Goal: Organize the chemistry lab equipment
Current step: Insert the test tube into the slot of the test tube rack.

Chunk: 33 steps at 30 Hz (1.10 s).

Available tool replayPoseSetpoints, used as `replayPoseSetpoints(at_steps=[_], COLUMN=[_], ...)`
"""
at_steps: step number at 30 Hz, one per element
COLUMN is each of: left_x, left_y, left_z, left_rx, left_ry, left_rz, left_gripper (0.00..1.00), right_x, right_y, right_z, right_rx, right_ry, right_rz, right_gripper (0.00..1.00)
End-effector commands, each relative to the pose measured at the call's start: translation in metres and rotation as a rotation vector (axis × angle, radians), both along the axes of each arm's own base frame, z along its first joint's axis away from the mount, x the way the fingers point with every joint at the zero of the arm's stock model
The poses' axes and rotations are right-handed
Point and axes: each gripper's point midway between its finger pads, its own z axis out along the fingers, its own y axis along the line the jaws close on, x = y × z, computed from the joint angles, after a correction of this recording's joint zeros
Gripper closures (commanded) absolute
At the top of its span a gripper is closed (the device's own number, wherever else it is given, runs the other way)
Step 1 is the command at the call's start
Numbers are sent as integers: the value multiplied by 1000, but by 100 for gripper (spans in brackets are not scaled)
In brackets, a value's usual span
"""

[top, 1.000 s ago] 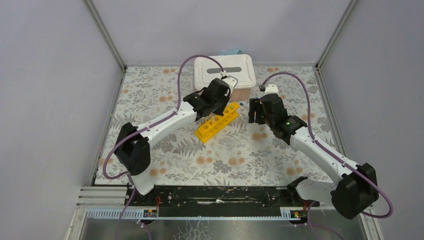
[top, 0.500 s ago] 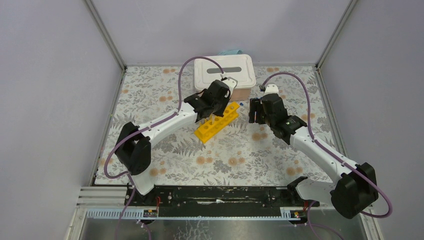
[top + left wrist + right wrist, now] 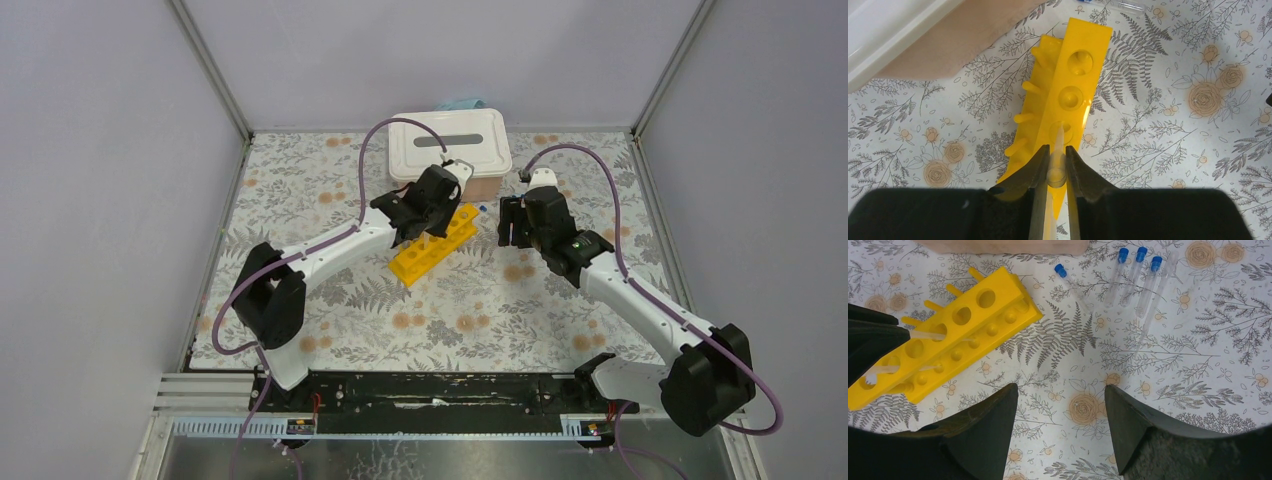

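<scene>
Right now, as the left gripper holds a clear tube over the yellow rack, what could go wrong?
The clear tube points at a hole of the yellow rack; it may catch the rim and slip from the left gripper. A push could also slide the loose rack against the box.

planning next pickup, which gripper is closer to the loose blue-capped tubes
Right. The right gripper hangs open just short of the blue-capped tubes; the left gripper is over the yellow rack, shut on a clear tube.
</scene>
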Motion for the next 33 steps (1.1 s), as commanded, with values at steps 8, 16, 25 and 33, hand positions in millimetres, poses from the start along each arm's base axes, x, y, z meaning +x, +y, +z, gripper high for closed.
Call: replayPoseSetpoints(at_steps=[8,16,25,33], left_x=[6,6,13,14], left_y=[-4,-5,-8,-9], left_z=[-8,-11,18,55], left_rx=[-16,-14,-40,-84], left_ry=[-21,-15,-61,-105], left_rz=[19,17,21,24], left_gripper=[70,50,43,39], right_x=[8,9,14,30], right_y=[3,3,1,-22], right_z=[7,6,9,4], right_rx=[18,21,10,-12], right_ry=[-32,-29,-37,-23], right_rz=[6,3,-9,-127], right_gripper=[29,28,28,29])
